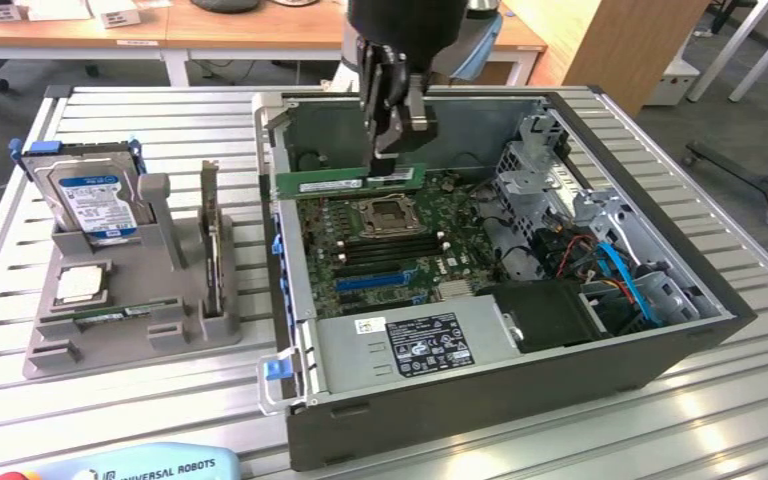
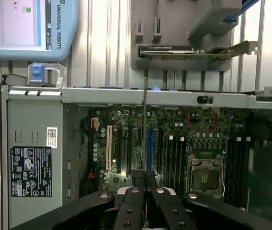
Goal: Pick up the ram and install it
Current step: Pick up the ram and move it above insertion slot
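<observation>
The single gripper (image 1: 398, 160) pinched one ram (image 1: 337, 184) between its two fingers. The stick hung level above the motherboard (image 1: 418, 255), with one end over the rim of the open computer case (image 1: 518, 400). On the gray holder (image 1: 131, 350) beside the case stood one hard drive (image 1: 91, 195) and one expansion card (image 1: 209, 230).

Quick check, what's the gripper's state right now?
Gripper: closed on the ram, holding it above the motherboard.
</observation>
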`<state>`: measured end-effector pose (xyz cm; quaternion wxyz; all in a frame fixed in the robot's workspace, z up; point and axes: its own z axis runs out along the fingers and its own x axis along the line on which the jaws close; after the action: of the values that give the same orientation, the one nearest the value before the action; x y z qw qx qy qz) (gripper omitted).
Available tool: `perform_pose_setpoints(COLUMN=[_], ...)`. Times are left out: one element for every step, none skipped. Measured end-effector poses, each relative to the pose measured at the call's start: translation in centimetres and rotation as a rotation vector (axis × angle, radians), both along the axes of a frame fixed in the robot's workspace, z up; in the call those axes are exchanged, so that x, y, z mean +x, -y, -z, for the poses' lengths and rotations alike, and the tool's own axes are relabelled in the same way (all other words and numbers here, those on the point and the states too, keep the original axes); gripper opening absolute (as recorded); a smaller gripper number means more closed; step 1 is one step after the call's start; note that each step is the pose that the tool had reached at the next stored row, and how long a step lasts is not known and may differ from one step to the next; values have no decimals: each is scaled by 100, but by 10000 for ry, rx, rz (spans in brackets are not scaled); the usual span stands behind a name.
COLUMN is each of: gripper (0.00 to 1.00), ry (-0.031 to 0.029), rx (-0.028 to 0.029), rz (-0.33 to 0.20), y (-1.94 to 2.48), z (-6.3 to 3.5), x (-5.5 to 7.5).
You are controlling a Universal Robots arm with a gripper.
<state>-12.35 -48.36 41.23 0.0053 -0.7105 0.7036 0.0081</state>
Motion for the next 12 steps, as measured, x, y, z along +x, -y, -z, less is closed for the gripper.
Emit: perform_pose_setpoints(gripper=[12,12,12,12,12,12,12,12,12,12,12,12], ry=[0,0,0,0,0,0,0,0,0,0,0,0], rx=[-1,0,0,0,0,0,0,1,1,0,0,-1], rz=[0,1,2,0,0,1,1,1,-1,1,1,1], y=[0,0,0,0,0,0,0,0,0,0,0,0], z=[0,0,0,0,0,0,0,0,0,0,0,0], x=[43,84,126,171,210,246,284,321,358,395,437,476])
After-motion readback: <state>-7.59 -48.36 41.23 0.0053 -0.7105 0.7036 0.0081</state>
